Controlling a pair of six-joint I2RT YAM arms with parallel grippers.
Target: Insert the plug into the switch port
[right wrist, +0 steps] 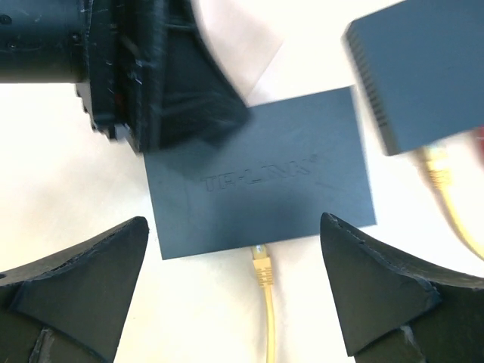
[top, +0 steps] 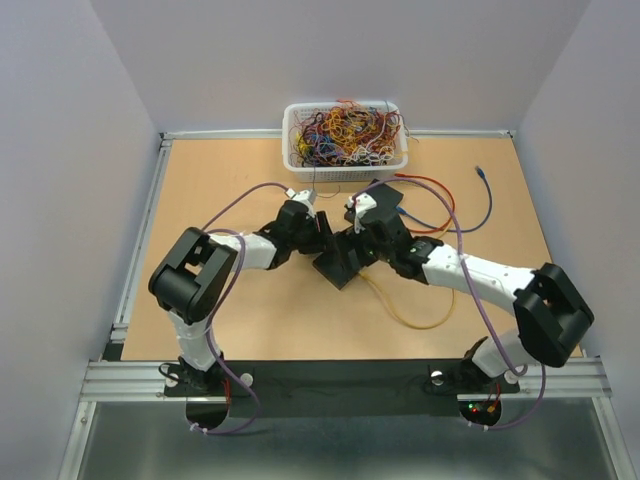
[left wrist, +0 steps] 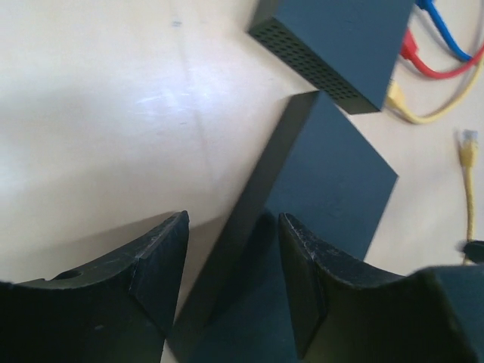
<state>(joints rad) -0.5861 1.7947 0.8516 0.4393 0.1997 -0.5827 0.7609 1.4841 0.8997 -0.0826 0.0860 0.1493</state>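
Note:
A dark TP-LINK switch (right wrist: 257, 181) lies flat at mid table (top: 338, 262). A yellow plug (right wrist: 261, 265) on a yellow cable stands up off the table with its tip in the air beside the switch. It does not sit in a port. My right gripper (right wrist: 233, 221) is open wide above the plug and holds nothing. My left gripper (left wrist: 233, 219) is open, with its jaws either side of the switch's (left wrist: 325, 174) long edge. The plug shows at the right of the left wrist view (left wrist: 469, 140). In the top view both grippers, left (top: 322, 235) and right (top: 362, 240), meet over the switch.
A second dark switch (top: 390, 195) lies just behind the first, with a yellow cable (right wrist: 439, 174) in it. Red (top: 440, 200) and blue (top: 487, 195) cables trail to the right. A white basket (top: 345, 135) of tangled wires stands at the back. The left gripper's body (right wrist: 151, 76) is close to my right gripper.

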